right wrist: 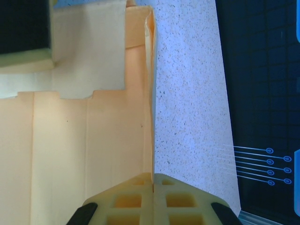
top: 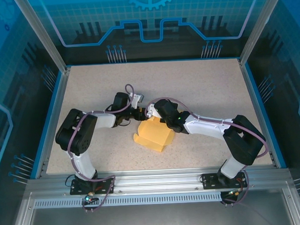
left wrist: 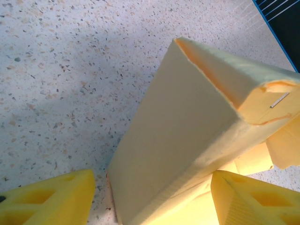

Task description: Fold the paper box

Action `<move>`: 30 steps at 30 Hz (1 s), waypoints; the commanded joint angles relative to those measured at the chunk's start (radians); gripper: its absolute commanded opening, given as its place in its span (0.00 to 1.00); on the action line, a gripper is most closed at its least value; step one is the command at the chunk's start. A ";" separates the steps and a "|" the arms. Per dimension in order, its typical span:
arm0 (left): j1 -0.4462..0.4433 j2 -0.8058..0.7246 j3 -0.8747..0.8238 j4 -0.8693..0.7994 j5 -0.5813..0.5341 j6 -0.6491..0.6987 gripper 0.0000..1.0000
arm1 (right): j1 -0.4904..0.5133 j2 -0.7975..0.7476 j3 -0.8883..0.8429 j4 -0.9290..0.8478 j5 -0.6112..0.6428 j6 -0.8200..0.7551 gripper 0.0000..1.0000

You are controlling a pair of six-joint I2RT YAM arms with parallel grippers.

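A speckled beige stone-look tabletop (top: 188, 86) with a blue rim carries everything. From its near edge two black-and-white jointed arms reach inward, the left arm (top: 81, 135) bent in from the near left corner and the right arm (top: 210, 125) from the near right, and their wrists meet around the middle. The pale yellow thin-cardboard paper box (top: 153, 134), partly folded with panels standing up and flaps loose, lies near the centre of the tabletop, slightly toward the near edge, directly below the two wrists. The left gripper (top: 138, 114) sits at the box's far left side. In its wrist view the box (left wrist: 187, 131) rises as a broad tilted panel with a folded top edge, and the left gripper (left wrist: 154, 201) straddles its lower end. The yellow ribbed fingers (left wrist: 51, 199) are spread wide, and a sliver of bare surface shows between the left one and the cardboard. The right gripper (top: 157, 117) is at the box's far edge. Its wrist view shows flat creased panels of the box (right wrist: 84, 140) and one upright thin wall running straight into the right gripper (right wrist: 153, 180). Its yellow fingers (right wrist: 126, 201) are pressed together, pinching that wall.
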 commanded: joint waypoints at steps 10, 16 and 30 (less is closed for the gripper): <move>-0.005 0.024 0.025 0.063 -0.074 0.017 0.58 | -0.009 -0.016 0.026 -0.038 -0.073 0.016 0.00; -0.005 0.004 0.012 0.061 -0.094 0.051 0.58 | -0.019 -0.007 0.040 -0.075 -0.100 0.024 0.00; 0.004 -0.030 -0.007 0.073 -0.121 0.080 0.56 | -0.030 0.013 0.056 -0.121 -0.131 0.039 0.00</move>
